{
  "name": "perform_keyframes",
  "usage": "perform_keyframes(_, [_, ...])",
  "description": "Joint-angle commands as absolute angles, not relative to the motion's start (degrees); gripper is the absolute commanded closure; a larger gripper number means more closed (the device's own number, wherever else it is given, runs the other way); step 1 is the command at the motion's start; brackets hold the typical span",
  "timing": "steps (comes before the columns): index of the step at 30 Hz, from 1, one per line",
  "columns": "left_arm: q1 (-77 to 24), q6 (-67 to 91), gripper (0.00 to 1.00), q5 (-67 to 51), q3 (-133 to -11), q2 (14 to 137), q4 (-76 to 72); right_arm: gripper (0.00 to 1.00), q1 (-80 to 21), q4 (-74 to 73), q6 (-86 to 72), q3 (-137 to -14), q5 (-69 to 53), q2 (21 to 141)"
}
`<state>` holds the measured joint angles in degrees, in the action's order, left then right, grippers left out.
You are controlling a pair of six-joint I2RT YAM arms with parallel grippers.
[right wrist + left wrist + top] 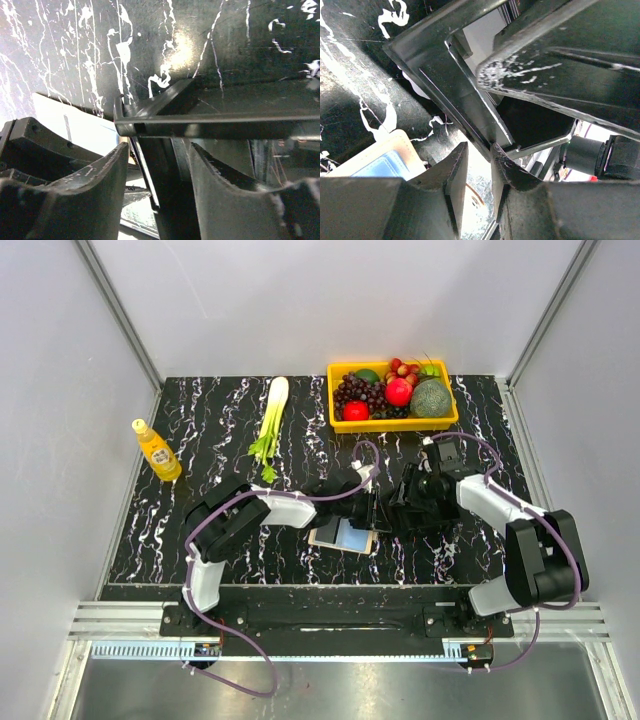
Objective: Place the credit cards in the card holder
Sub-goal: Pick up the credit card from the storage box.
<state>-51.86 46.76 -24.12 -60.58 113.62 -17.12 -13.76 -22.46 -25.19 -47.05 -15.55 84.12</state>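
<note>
A flat thing (pixel 343 536) lies on the black marble table, its beige rim (pixel 395 142) and light blue panel (pixel 385 167) showing. My two grippers meet just above its far right side. The black card holder (pixel 455 95) slants across the left wrist view, and its lower edge reaches the tips of my left gripper (pixel 479 146) (pixel 368 502), whose fingers stand a narrow gap apart. My right gripper (pixel 159 147) (pixel 392 508) stands wider, with a thin black part of the card (pixel 150 190) holder edge-on between its fingers, a gap on that part's left. Another dark flat edge (pixel 225 125) crosses above.
A yellow tray (pixel 395 425) of fruit stands at the back right. A pale green stalk vegetable (pixel 272 415) lies at the back middle. A yellow bottle (pixel 157 450) stands at the left. Grey walls close in the table on three sides.
</note>
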Motion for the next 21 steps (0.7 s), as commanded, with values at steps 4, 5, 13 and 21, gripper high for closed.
perform_keyframes(4, [-51.94, 48.16, 0.74, -21.62, -57.92, 111.18, -19.07, 0.37, -13.54, -25.66, -22.33, -47.37, -3.44, 75.68])
perform_keyframes(5, [-51.94, 48.16, 0.74, -21.62, -57.83, 111.27, -19.07, 0.37, -13.36, -25.93, -21.89, -47.55, -3.17, 75.93])
perform_keyframes(13, [-51.94, 47.9, 0.75, -21.8, -57.04, 110.92, -19.25, 0.36, -12.57, -24.44, -21.18, -46.23, -7.38, 81.73])
perform_keyframes(21, [-51.94, 47.9, 0.75, -22.59, -56.78, 111.18, -19.95, 0.32, -11.34, -21.71, -22.5, -44.47, -11.15, 84.54])
